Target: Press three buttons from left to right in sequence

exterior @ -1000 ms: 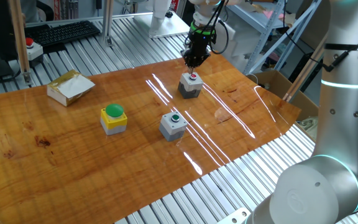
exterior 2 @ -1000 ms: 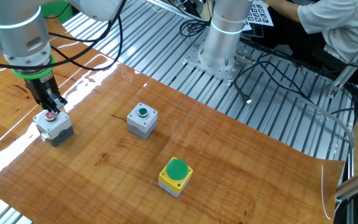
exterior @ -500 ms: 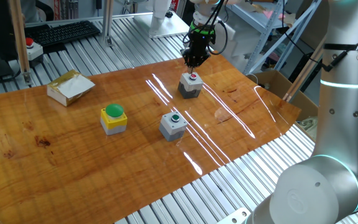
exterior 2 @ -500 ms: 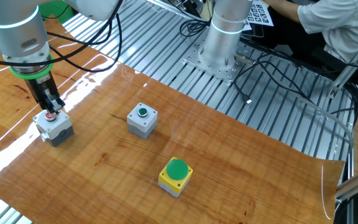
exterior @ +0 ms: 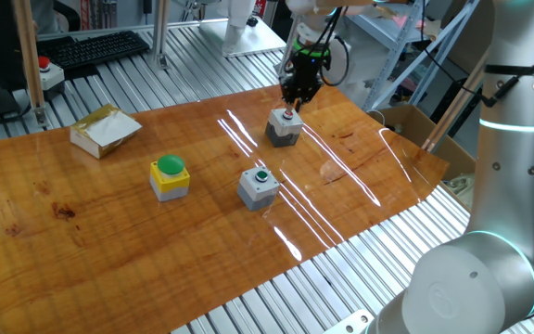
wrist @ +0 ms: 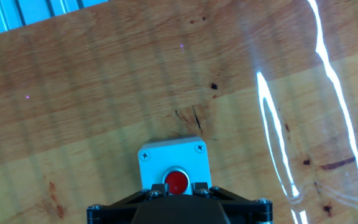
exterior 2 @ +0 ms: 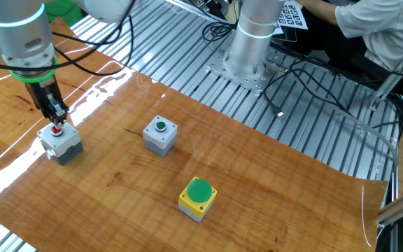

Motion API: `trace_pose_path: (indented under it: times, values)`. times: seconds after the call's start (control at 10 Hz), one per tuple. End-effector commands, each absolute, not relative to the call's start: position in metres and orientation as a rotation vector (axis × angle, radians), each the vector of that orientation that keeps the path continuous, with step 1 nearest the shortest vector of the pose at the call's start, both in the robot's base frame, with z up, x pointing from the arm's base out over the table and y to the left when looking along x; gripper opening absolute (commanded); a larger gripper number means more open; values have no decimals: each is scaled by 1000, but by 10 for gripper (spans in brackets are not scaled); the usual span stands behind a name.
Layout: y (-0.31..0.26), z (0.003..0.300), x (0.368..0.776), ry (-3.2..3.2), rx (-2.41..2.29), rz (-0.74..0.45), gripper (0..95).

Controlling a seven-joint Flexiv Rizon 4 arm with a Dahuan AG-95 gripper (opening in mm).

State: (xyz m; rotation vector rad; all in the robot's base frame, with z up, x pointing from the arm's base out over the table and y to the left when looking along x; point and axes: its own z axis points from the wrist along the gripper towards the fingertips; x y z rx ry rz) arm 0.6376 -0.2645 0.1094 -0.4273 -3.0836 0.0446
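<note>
- Fingers [exterior: 292,105] hang just above the red button [exterior: 288,115] toward the worktop's [exterior: 109,241] far right edge; last press, I'd judge.
- Their gap: cannot tell.
- Next, either press straight down or withdraw.

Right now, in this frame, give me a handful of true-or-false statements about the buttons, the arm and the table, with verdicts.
1. The end effector hangs above the grey box with the small red button. True.
2. The yellow box with the large green dome cap lies tipped on its side. False: it stands upright on the wooden tabletop, cap up.
3. The grey box with the small green button sits between the other two button boxes. True.
4. The flat tan-and-white cardboard carton is stacked on the yellow box. False: it lies apart, nearer the table's far edge.
5. The hand view shows the green dome cap. False: it shows the red button.
</note>
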Motion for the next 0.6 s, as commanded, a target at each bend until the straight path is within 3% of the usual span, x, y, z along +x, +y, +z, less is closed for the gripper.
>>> trace_pose_path:
  times: [0.1, 0.6]
  values:
    - [-262, 111, 635, -3080, -440, 51, 190]
    - [-251, 115, 640, -3077, -453, 31, 190]
